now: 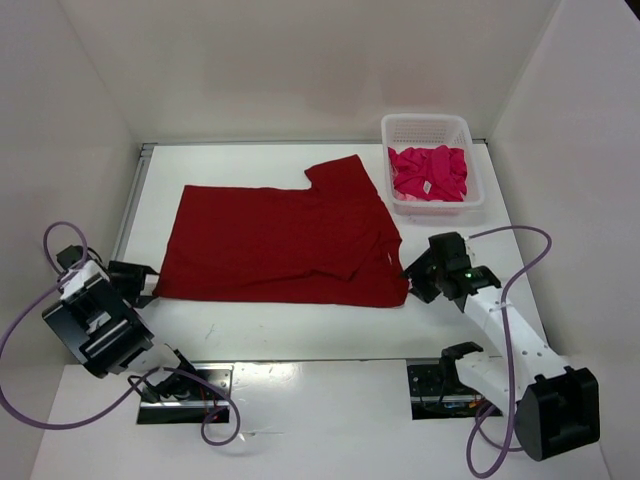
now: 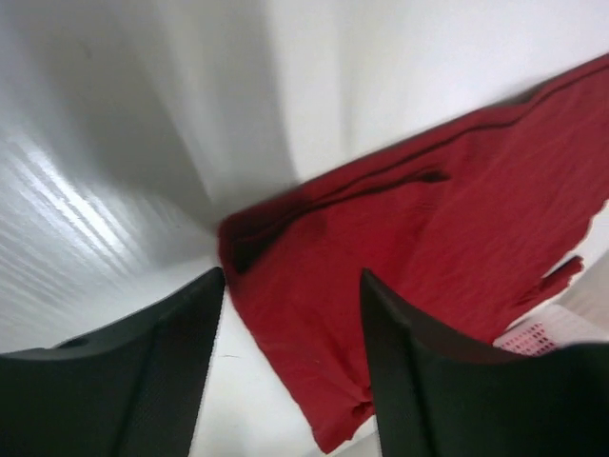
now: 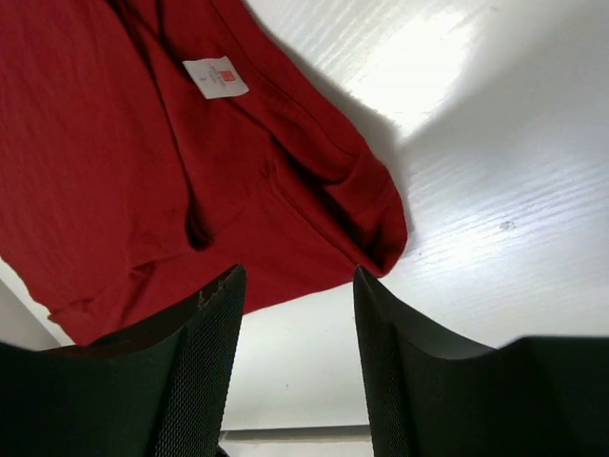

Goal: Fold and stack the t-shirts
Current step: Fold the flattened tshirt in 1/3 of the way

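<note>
dark red t-shirt [image 1: 280,240] lies spread flat on the table [image 1: 300,330], with part folded over and a white label showing near its right edge. left gripper [image 1: 150,284] is at the near-left corner, fingers wide apart and holding nothing. right gripper [image 1: 410,275] is at the near-right corner, fingers also wide and empty. magenta-pink t-shirt [image 1: 428,172] lies crumpled in the white basket [image 1: 425,122] at far right.

The white worktop [image 1: 260,330] carries a dark red t-shirt [image 1: 280,245], spread flat in the middle, and a white basket [image 1: 424,122] at its far right corner.
</note>
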Controlling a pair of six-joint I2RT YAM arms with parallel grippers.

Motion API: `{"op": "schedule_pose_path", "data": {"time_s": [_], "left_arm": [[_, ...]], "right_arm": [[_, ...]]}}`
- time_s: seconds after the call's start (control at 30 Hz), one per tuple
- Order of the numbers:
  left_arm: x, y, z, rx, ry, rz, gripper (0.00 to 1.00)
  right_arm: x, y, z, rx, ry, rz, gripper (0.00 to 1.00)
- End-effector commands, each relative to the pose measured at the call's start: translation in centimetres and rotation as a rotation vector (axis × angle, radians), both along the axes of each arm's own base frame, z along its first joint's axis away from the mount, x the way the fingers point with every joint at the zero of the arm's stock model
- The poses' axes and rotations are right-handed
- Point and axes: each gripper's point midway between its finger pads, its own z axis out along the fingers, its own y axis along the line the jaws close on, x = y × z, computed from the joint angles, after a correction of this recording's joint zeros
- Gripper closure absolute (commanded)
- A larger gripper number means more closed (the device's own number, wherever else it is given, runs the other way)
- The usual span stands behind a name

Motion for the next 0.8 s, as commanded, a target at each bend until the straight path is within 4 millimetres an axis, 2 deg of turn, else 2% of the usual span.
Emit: {"op": "schedule_pose_path", "data": {"time_s": [0.0,0.03,0.07,0.1,0.13,0.17,0.2,0.23,0.27,0.3,0.33,0.37,0.4,0.43,0.47,0.53,0.57,0.67,0.7,0.77], "left_arm": [[2.3,1.2,3.0,0.06,-0.101,-0.031,0.32],[2.7,0.9,3.1,0.093,-0.097,-0.052,0.32],[3.4,1.1,4.0,0.121,-0.126,-0.068,0.32],[3.9,0.8,4.2,0.126,-0.133,-0.086,0.32],[5.3,0.2,4.9,0.162,-0.165,-0.134,0.4],[5.9,-0.7,5.0,0.166,-0.182,-0.177,0.47],[7.5,-2.3,6.0,0.192,-0.226,-0.249,0.59],[8.3,-3.5,6.2,0.2,-0.246,-0.293,0.72],[9.0,-5.0,7.0,0.218,-0.282,-0.344,0.84],[9.6,-6.6,7.1,0.214,-0.299,-0.388,0.96],[10.2,-10.1,7.5,0.209,-0.326,-0.492,1.0],[10.8,-11.4,7.9,0.221,-0.339,-0.526,1.0],[10.8,-12.9,8.1,0.228,-0.347,-0.567,1.0],[11.0,-15.6,8.3,0.215,-0.368,-0.635,1.0],[11.0,-16.8,8.4,0.205,-0.38,-0.66,1.0],[10.6,-19.1,7.3,0.169,-0.361,-0.727,1.0],[10.3,-20.6,7.3,0.155,-0.364,-0.763,1.0],[8.8,-22.5,5.7,0.121,-0.328,-0.821,1.0],[8.5,-22.5,5.7,0.121,-0.33,-0.821,1.0],[8.0,-22.5,5.1,0.119,-0.314,-0.829,1.0]], "right_arm": [[2.2,0.1,3.5,-0.039,-0.085,0.035,0.45],[2.9,0.2,4.1,-0.049,-0.115,0.056,0.45],[3.3,0.6,3.7,-0.059,-0.113,0.079,0.45],[3.7,1.6,4.1,-0.03,-0.13,0.121,0.57],[4.2,3.0,4.2,-0.015,-0.153,0.16,0.65],[4.3,3.8,3.7,-0.02,-0.148,0.195,0.73],[4.7,4.9,3.0,-0.026,-0.118,0.226,0.89],[4.5,5.9,2.3,-0.028,-0.104,0.258,0.98],[4.8,8.0,2.6,-0.015,-0.138,0.316,1.0],[4.9,8.7,1.3,-0.023,-0.111,0.327,1.0],[4.8,9.6,0.9,-0.012,-0.106,0.352,1.0],[5.5,10.5,1.3,0.0,-0.139,0.377,0.99],[5.7,11.1,0.5,-0.011,-0.119,0.396,0.97],[5.8,11.6,0.3,-0.011,-0.118,0.407,0.87],[6.1,12.0,0.3,-0.006,-0.122,0.43,0.79],[6.6,12.4,-0.6,-0.009,-0.108,0.444,0.67],[6.5,12.9,-0.8,-0.01,-0.103,0.456,0.6],[6.7,13.8,-1.5,-0.001,-0.104,0.474,0.57],[6.6,14.3,-1.3,0.01,-0.111,0.489,0.55],[6.6,14.5,-2.3,0.012,-0.091,0.495,0.55]]}}
